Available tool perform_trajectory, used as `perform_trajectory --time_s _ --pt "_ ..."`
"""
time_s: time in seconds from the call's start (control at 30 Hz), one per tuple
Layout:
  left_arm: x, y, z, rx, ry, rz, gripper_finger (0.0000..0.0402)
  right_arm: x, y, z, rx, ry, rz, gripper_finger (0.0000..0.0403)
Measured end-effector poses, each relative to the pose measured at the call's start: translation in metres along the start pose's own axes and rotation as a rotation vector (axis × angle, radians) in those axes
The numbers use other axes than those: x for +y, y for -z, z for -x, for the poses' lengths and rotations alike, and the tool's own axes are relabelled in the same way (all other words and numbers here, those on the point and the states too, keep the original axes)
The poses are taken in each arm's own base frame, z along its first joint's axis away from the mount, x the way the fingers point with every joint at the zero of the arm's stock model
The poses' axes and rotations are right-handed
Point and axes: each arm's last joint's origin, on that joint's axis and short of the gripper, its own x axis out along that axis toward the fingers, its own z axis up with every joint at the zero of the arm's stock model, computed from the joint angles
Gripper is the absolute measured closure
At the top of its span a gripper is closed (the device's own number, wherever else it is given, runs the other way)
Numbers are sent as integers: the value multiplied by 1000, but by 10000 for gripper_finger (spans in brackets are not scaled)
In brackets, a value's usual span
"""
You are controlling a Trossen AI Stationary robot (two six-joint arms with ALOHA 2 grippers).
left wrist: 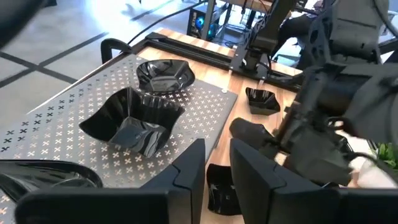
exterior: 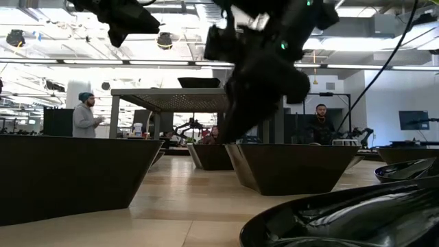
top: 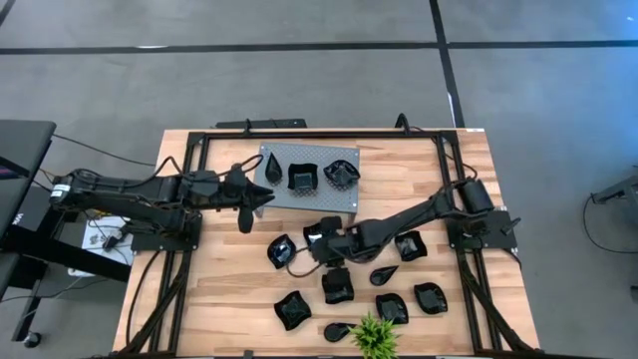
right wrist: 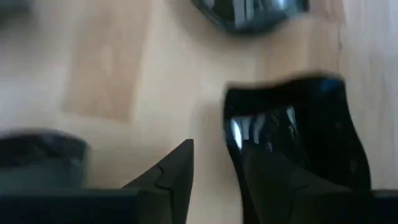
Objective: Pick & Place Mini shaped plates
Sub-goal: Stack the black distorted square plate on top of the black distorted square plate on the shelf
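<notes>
Left gripper (top: 261,196): hovers at the grey stand's (top: 279,194) left edge, fingers a narrow gap apart, holding nothing.
Stand: carries three plates (top: 302,178).
Right gripper (top: 317,239): low over the bench (top: 229,289), fingers spread, one beside a square plate (right wrist: 298,137); whether it touches is unclear.
Other plates (top: 337,285): scattered on the bench's near half.

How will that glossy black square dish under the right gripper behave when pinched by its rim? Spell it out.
The square dish shines with sharp highlights, so its rim is probably slick; the right gripper may slip. It keeps crisp raised walls, so it is likely stiff, not floppy. It looks thin and small, so probably light, and likely to skid on the bare table if nudged.
</notes>
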Motion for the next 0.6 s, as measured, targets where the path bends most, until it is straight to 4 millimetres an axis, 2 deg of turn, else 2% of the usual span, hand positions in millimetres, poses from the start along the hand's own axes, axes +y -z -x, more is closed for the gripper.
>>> perform_trajectory --time_s 0.17,0.3,0.4,0.6 --pt "0 0 0 3 -1 -1 326 -9 2 -9 15 20 -22 232" --pt "0 0 0 3 -1 -1 326 -13 6 -12 53 20 -21 237" --pt "0 0 0 3 -1 -1 326 -17 10 -13 90 1 -34 273" --pt "0 0 0 3 -1 -1 326 -19 6 -10 68 -60 -64 381"
